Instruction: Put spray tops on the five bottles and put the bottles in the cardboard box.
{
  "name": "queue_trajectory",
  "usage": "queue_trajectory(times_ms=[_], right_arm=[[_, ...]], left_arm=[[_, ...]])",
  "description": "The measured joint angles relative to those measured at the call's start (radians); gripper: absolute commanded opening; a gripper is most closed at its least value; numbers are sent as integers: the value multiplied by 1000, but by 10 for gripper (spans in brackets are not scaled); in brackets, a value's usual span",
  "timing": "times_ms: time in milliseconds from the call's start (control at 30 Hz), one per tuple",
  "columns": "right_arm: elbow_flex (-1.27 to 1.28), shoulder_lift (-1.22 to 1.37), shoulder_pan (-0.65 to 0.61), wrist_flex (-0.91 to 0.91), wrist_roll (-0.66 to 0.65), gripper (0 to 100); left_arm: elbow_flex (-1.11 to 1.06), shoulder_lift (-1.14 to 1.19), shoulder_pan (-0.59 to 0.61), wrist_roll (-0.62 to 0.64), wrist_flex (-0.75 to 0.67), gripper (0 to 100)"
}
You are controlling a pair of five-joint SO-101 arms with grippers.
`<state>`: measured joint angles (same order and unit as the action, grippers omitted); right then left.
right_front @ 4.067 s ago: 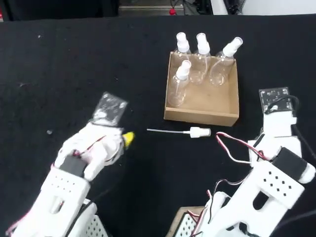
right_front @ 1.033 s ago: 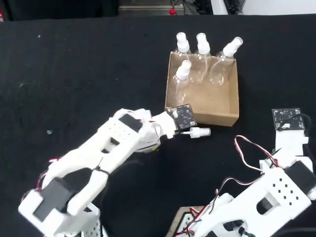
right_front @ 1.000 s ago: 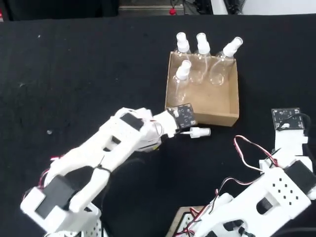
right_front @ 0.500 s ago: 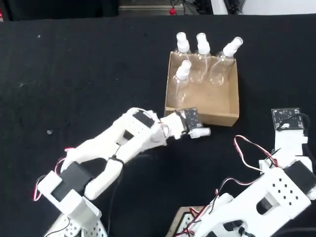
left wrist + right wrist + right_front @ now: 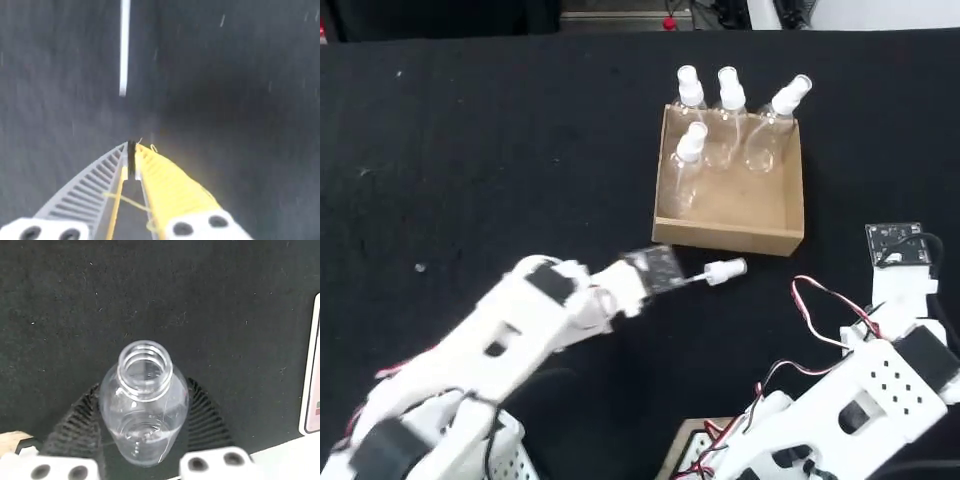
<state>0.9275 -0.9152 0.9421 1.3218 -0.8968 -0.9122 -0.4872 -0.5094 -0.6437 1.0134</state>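
right gripper (image 5: 145,390) clamped on open bottle (image 5: 144,412), likely holding it ready for the spray top (image 5: 724,270); left gripper (image 5: 131,150) fingers together just short of it

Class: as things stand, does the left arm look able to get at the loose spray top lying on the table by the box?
Probably yes. The spray top lies just ahead of the left pincer, its thin tube pointing at it, with nothing between them. The pincer is shut, so it must open first.

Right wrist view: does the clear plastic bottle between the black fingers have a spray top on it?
No, the clear plastic bottle shows a bare, open threaded neck with no spray top fitted.
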Motion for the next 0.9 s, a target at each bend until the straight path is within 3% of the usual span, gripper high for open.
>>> queue_trajectory(times_ms=[200,300,400,600,767,900], right_arm=[[0,0,0,0,0,11],[-5,0,0,0,0,11],[-52,0,28,0,0,11],[-173,0,89,0,0,11],[-186,0,100,-66,0,11],[-187,38,137,-120,0,11]], left_arm=[[-60,-292,186,-137,221,36],[-60,-397,213,-149,270,114],[-60,-440,184,-124,275,174],[-31,-399,114,25,117,103],[91,-213,5,60,48,226],[249,20,-72,104,37,206]])
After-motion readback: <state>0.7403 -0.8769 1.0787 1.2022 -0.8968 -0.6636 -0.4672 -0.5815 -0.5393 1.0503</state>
